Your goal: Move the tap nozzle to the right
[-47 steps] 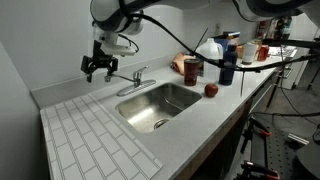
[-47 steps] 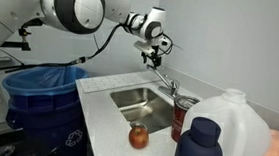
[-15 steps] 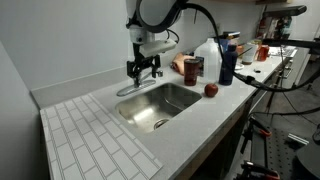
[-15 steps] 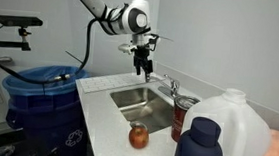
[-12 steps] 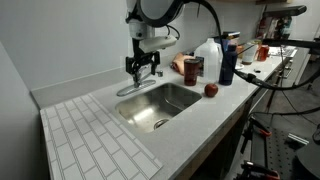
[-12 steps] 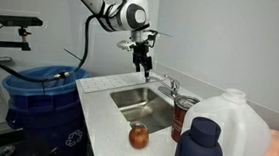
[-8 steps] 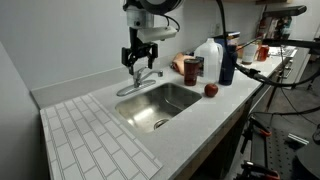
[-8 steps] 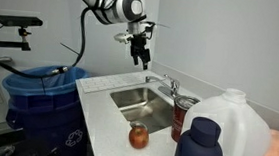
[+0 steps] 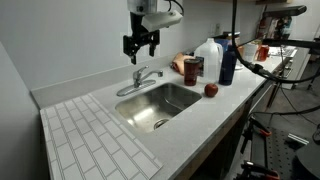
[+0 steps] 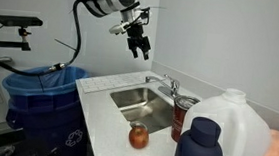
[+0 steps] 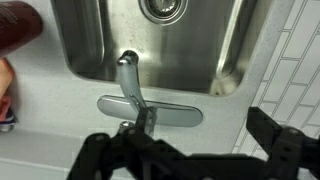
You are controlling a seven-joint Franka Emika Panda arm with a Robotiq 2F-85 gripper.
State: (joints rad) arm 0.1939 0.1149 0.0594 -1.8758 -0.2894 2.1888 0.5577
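The tap nozzle (image 9: 127,88) is a slim chrome spout that reaches from its short base out over the steel sink (image 9: 160,102). It also shows in an exterior view (image 10: 159,83) and in the wrist view (image 11: 128,82). My gripper (image 9: 140,43) hangs in the air well above the faucet, open and empty, touching nothing. It shows in an exterior view (image 10: 139,44) too. In the wrist view the two dark fingers (image 11: 190,150) stand wide apart at the bottom edge, with the faucet base below the left one.
A red apple (image 9: 211,90), a red can (image 9: 191,69), a white jug (image 9: 209,55) and a dark blue bottle (image 9: 228,60) stand on the counter beside the sink. A tiled drainboard (image 9: 90,130) lies on the sink's other side. A blue bin (image 10: 44,86) stands beyond the counter.
My gripper has risen and moved sideways from just above the faucet, staying open. The nozzle has swung round over the sink.
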